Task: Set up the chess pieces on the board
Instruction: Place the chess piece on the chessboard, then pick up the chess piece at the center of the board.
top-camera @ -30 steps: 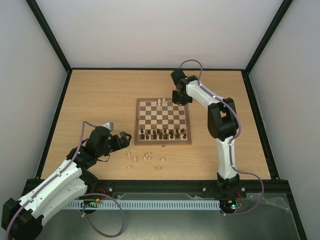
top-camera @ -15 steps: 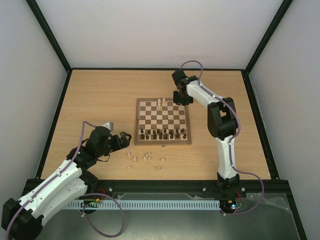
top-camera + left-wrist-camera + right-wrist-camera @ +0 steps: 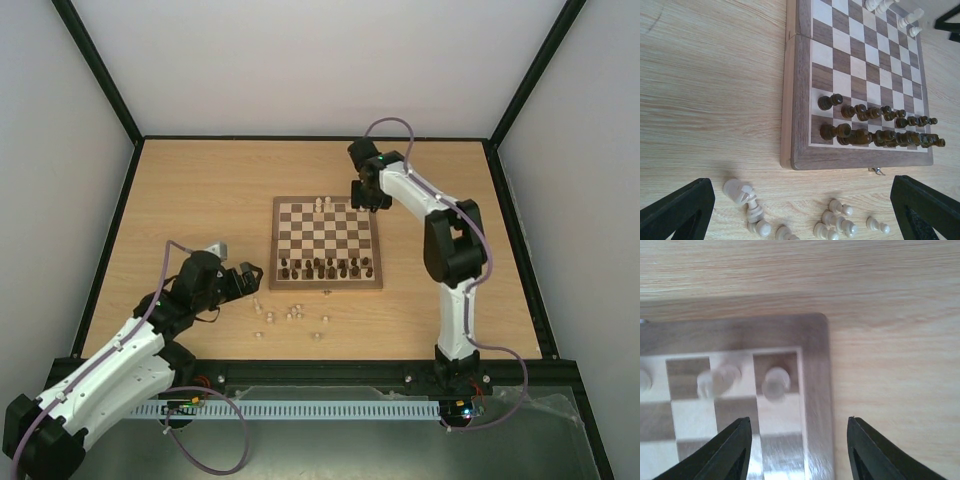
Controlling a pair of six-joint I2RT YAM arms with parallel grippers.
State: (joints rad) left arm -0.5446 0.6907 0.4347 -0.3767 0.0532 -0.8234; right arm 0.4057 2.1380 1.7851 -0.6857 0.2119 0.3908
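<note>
chess piece (image 3: 774, 382) on board (image 3: 815, 371) corner square, ahead of parted right pincer (image 3: 797, 429).

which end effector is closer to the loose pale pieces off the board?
Left. The left end effector sits just left of the loose pieces; the right end effector is over the board, at its far right corner.

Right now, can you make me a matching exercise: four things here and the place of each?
1. dark pieces
2. loose pale pieces
3. left gripper
4. right gripper

A. above the far right corner of the board
B. on the table, before the board's near edge
C. on the board's two near rows
D. over the table, left of the board

Pairs: 1-C; 2-B; 3-D; 4-A
</note>
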